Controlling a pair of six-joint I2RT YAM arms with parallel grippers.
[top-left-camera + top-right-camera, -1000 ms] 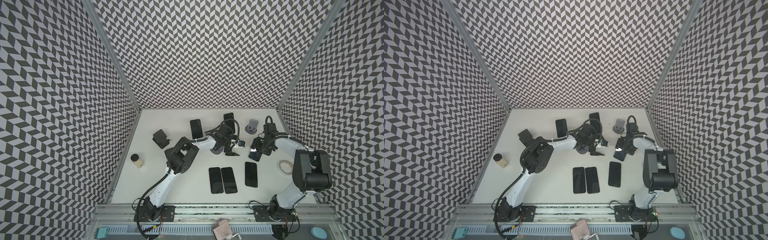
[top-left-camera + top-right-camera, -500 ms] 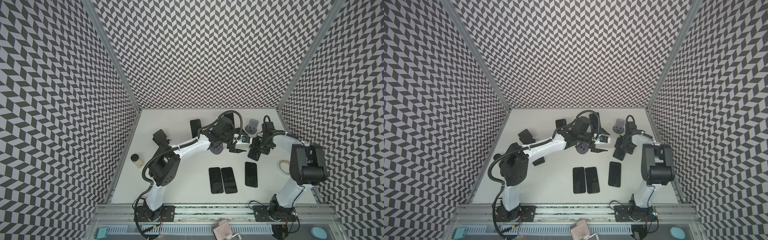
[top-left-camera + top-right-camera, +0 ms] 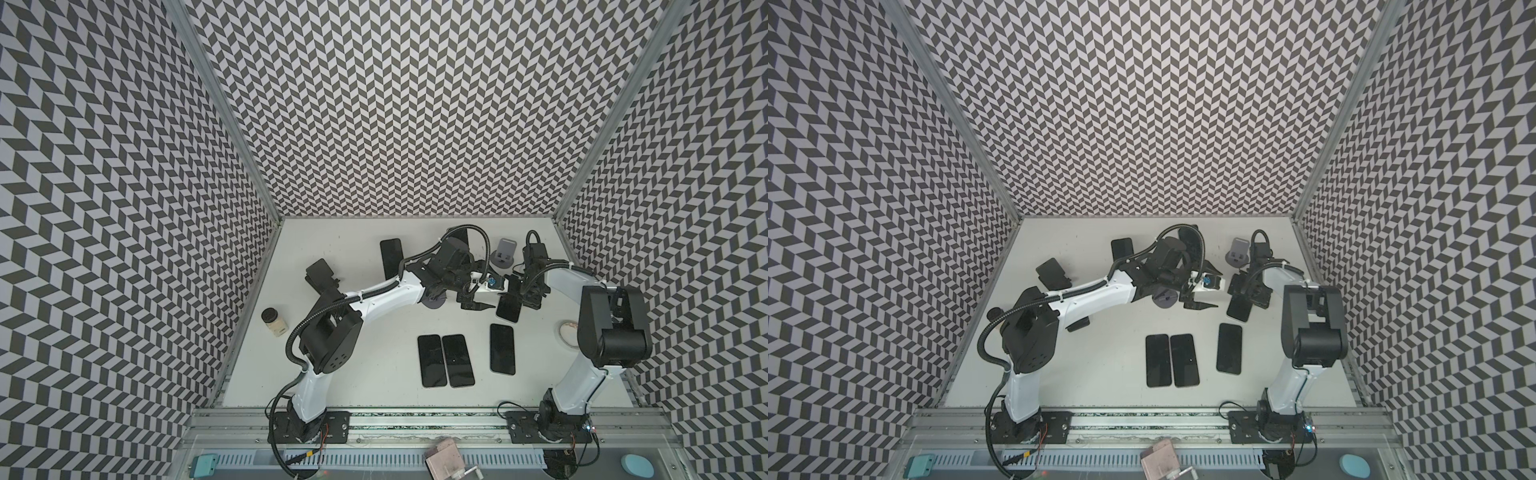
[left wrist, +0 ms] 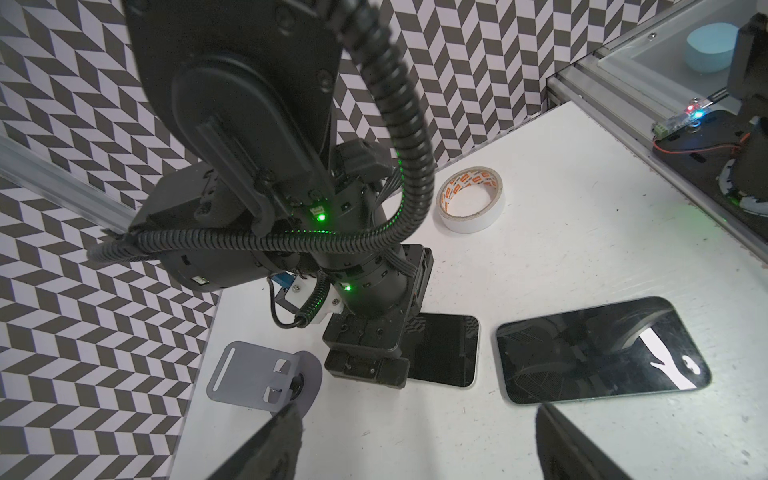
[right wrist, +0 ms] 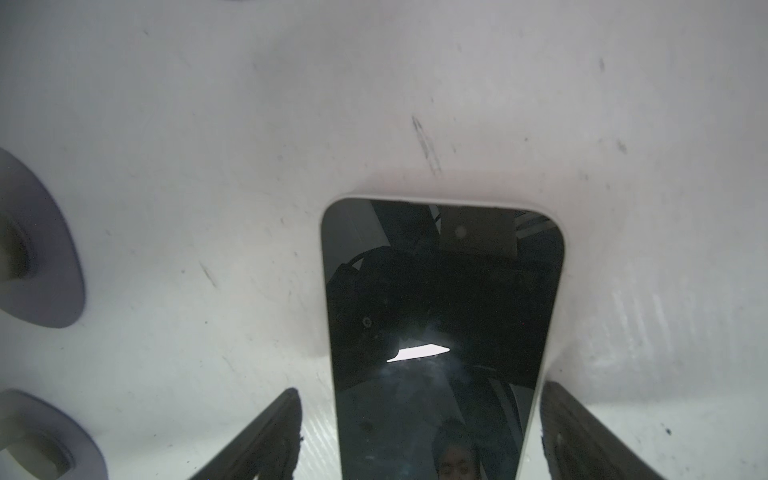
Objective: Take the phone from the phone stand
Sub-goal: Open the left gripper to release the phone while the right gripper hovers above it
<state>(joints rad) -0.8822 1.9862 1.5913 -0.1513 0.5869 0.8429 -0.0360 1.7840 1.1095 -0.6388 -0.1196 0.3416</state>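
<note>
- Phone [image 5: 440,311], a black glass slab, lay flat just beside the grey metal stand [image 4: 253,370].
- Right gripper [image 5: 419,388] straddled it, jaws apart; left gripper [image 4: 415,407] gaped empty.
- Pickup seemed near; next called for a grip and a clean upward lift.

You're looking into a booth: black-and-white chevron walls [image 3: 415,104] rise on three sides of the white tabletop [image 3: 374,374]. Aluminium posts [image 3: 230,124] stand at the two corners behind the tabletop, and an aluminium rail [image 3: 415,419] runs along its near edge. Light falls evenly; the tabletop is scuffed.
</note>
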